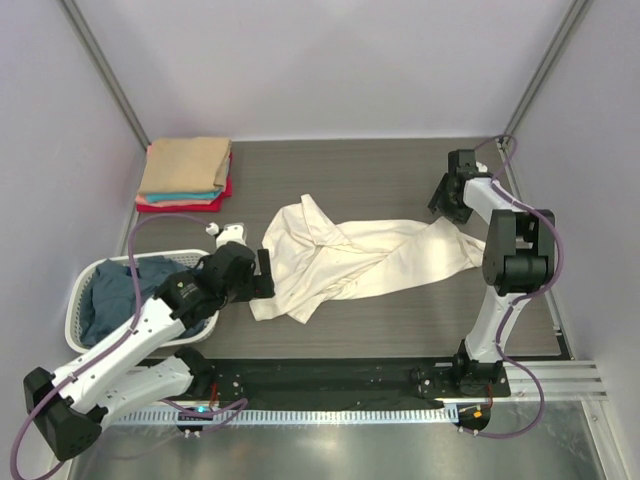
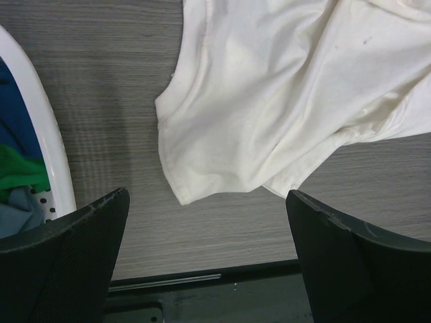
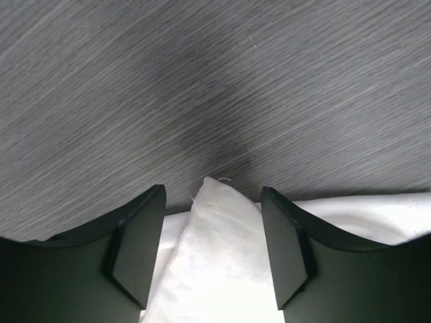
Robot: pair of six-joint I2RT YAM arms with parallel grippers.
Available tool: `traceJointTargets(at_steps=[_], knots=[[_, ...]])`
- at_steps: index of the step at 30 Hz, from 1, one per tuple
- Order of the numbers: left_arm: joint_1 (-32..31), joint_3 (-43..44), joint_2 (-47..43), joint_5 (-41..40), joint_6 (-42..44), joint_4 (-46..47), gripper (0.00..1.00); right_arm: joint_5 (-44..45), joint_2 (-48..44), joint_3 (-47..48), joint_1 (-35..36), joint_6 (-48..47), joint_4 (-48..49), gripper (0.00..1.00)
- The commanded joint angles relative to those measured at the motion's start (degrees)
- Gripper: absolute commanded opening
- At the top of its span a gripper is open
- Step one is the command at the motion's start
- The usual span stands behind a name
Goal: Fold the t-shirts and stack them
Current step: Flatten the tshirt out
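The left tool (image 2: pixel 207 202) hangs over the counter (image 1: pixel 370 180) with its two fingers spread wide and nothing between them. Just ahead of its fingertips lies a rounded lower corner of the cream-white t-shirt (image 1: pixel 350 260), flat on the wood and not touching either finger. From there the shirt runs crumpled away from this tool towards the other arm. Beside the left tool, on its left, stands the basket (image 1: pixel 82 290). A dusty-blue t-shirt (image 1: pixel 115 295) and a green t-shirt (image 2: pixel 20 171) lie bunched inside it. Well beyond the basket, in the far corner, sits a folded stack: a tan t-shirt (image 1: pixel 185 163) on top, a teal t-shirt (image 1: pixel 180 197) under it, and a red t-shirt (image 1: pixel 225 187) at the bottom.

The right tool (image 3: pixel 212 195) is at the shirt's other end. A raised fold of the cream cloth stands between its fingers and fills the gap lower down. Whether they press on it cannot be told.
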Motion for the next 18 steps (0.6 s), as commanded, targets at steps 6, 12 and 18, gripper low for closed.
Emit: traceJointTargets(at_steps=[6, 12, 18], knots=[[0.1, -0.5, -1.7, -2.1, 1.8, 0.6, 1.0, 0.7, 1.7, 1.8, 0.6, -1.1, 0.0, 0.41], [0.1, -0.7, -3.2, -2.8, 1.6, 0.5, 1.0, 0.1, 1.9, 1.5, 0.7, -1.8, 0.0, 0.12], [0.1, -0.7, -3.8, -3.6, 1.3, 0.3, 1.0, -0.4, 1.6, 1.6, 0.7, -1.9, 0.0, 0.01]])
